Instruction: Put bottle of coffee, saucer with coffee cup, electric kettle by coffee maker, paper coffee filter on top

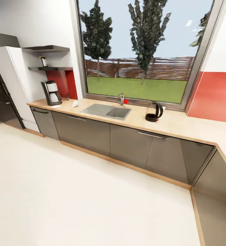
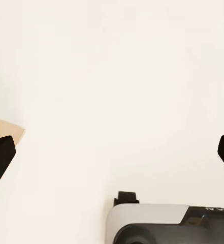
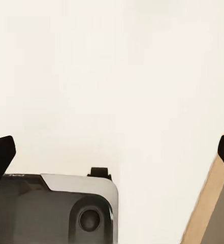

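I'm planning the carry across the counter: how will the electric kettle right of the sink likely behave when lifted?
The electric kettle looks glass-bodied, so probably fragile and slippery on the body. Its looped black handle sits to one side, so it may swing or tilt if lifted there. It rests on a black base that might stay behind.

Left gripper (image 2: 112, 152) jaws spread wide, right gripper (image 3: 112, 152) seemingly likewise
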